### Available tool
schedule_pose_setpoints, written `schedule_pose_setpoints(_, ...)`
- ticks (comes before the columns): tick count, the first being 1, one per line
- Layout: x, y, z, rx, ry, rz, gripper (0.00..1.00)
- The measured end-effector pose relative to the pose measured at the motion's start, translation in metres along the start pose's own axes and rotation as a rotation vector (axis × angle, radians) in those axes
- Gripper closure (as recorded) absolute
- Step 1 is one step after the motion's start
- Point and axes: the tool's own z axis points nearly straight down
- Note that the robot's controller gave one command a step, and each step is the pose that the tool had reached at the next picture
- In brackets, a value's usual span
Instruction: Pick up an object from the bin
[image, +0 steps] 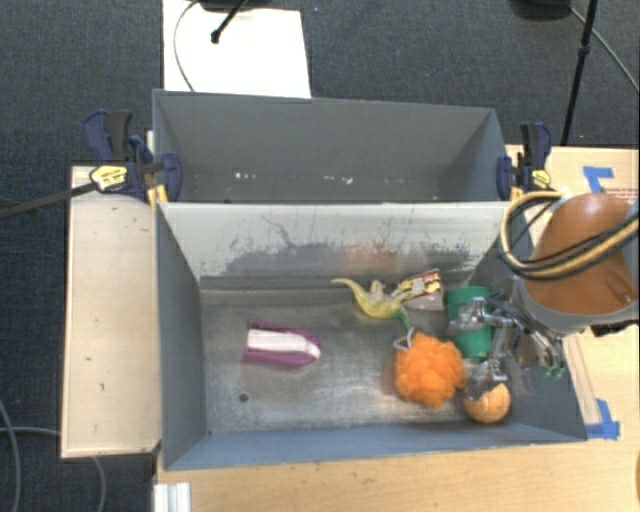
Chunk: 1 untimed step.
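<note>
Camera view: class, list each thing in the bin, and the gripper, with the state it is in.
Purple-and-white striped thing, lying flat at the left of the bin floor, alone.
Yellow toy dinosaur, lying by the back wall.
Orange fluffy ball, resting on the floor beside the gripper.
Tan round thing, on the floor, directly under the gripper.
Gripper, low in the bin's right end.

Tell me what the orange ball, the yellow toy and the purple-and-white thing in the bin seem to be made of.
Orange ball: probably yarn or soft fibre, matt; its outline is fuzzy and tufted.
Yellow toy: likely moulded plastic or rubber, slightly glossy, with a thin curved neck or tail.
Purple-and-white thing: looks like smooth plastic with a sheen, though fabric cannot be excluded.
</note>
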Motion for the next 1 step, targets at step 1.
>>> schedule_pose_setpoints(1,-0.0024,0.0228,0.0425,-0.001,0.007,0.053,0.0)
